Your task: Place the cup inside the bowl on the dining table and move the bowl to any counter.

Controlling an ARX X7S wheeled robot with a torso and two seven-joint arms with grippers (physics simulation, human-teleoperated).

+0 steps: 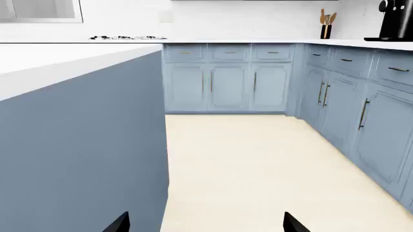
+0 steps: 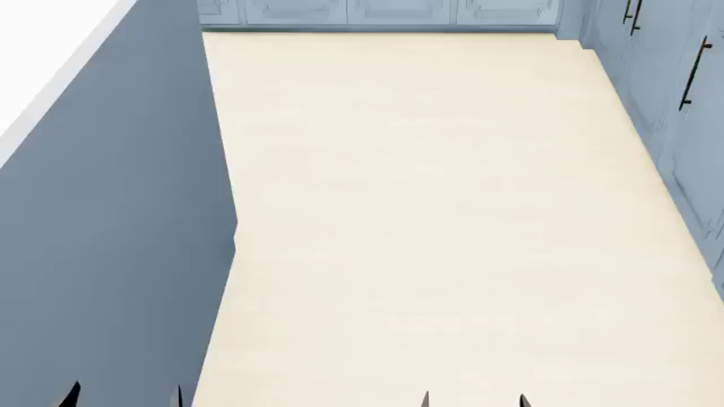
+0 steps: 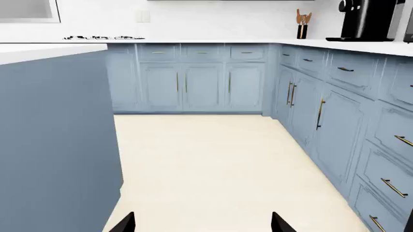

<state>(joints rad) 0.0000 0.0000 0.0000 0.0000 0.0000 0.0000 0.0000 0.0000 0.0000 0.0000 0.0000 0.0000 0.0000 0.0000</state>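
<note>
Cup and bowl: neither is in view; no dining table either.
Left gripper (image 1: 205, 223): dark fingertips spread wide, holding nothing.
Right gripper (image 3: 201, 223): likewise spread and empty.
Counter: long white worktop (image 3: 213, 41) over blue-grey cabinets, well ahead.
Likely reason: arms parked forward while driving.

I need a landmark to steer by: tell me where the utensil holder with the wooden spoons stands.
The utensil holder stands on the counter against the back wall, near its corner, beside the black coffee machine; both wrist views show it, the head view does not.
</note>
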